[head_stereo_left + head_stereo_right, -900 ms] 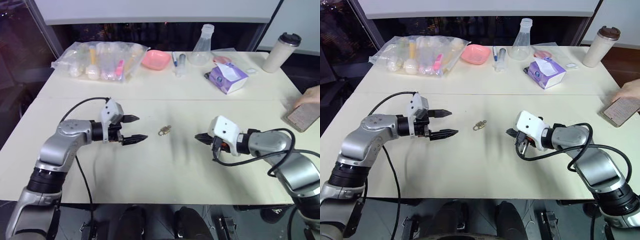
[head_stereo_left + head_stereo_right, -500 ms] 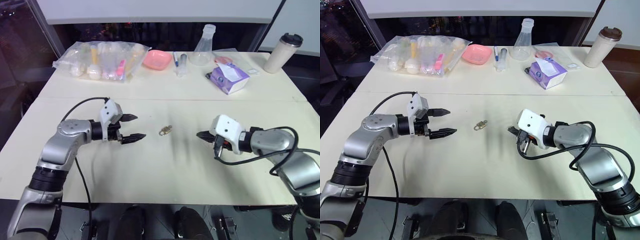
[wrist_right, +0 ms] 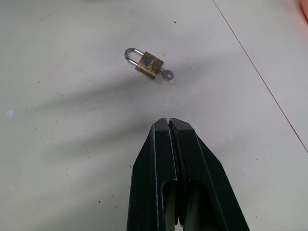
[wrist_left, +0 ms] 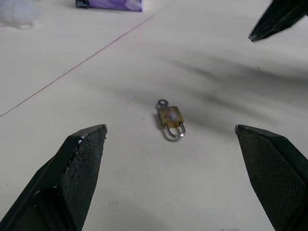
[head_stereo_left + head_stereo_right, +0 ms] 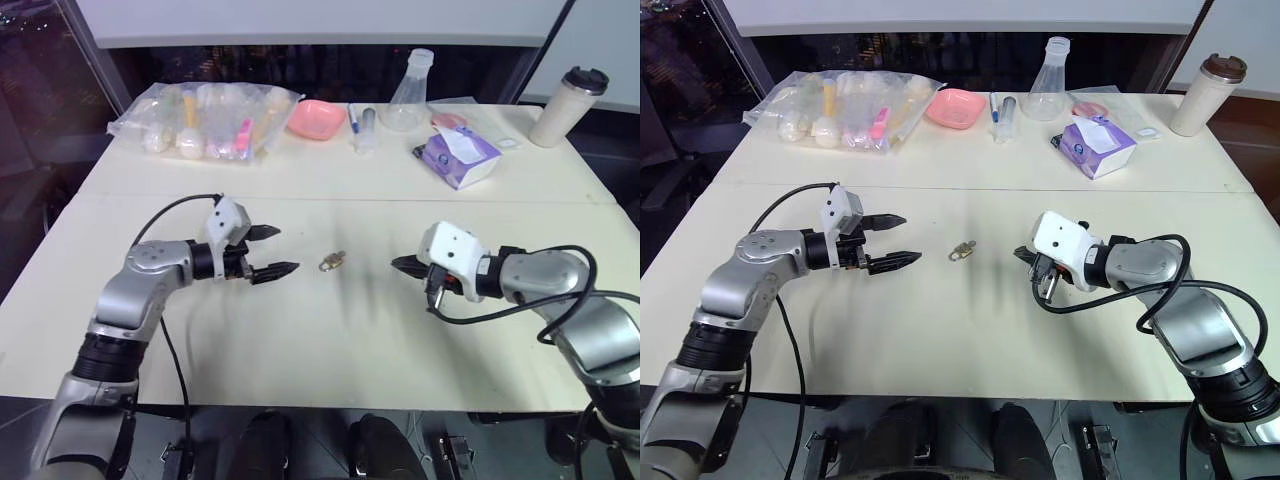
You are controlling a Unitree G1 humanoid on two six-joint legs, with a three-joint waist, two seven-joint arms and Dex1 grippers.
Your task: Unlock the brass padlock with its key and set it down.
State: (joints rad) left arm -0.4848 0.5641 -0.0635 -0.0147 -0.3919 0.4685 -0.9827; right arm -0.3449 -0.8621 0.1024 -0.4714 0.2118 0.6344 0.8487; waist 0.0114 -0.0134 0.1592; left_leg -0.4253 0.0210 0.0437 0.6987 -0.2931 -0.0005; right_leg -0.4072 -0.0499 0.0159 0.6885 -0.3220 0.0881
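Left eye view shows the tiny golden-brass padlock (image 5: 331, 262) lying flat on the cream table (image 5: 330, 340), between two grippers. The left gripper (image 5: 272, 251) is spread wide; the right gripper (image 5: 398, 265) is pressed closed, empty. Far behind sit a purple tissue pack (image 5: 458, 157), a pink bowl (image 5: 315, 118) and a clear flask (image 5: 407, 95).

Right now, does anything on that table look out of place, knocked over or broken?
Nothing looks spilled or damaged. The tiny golden-brass padlock lies flat on the cream table, its small silvery key sticking out of its base, untouched between the left gripper, jaws open, and the right gripper, jaws shut. The clutter along the table's far edge looks undisturbed.
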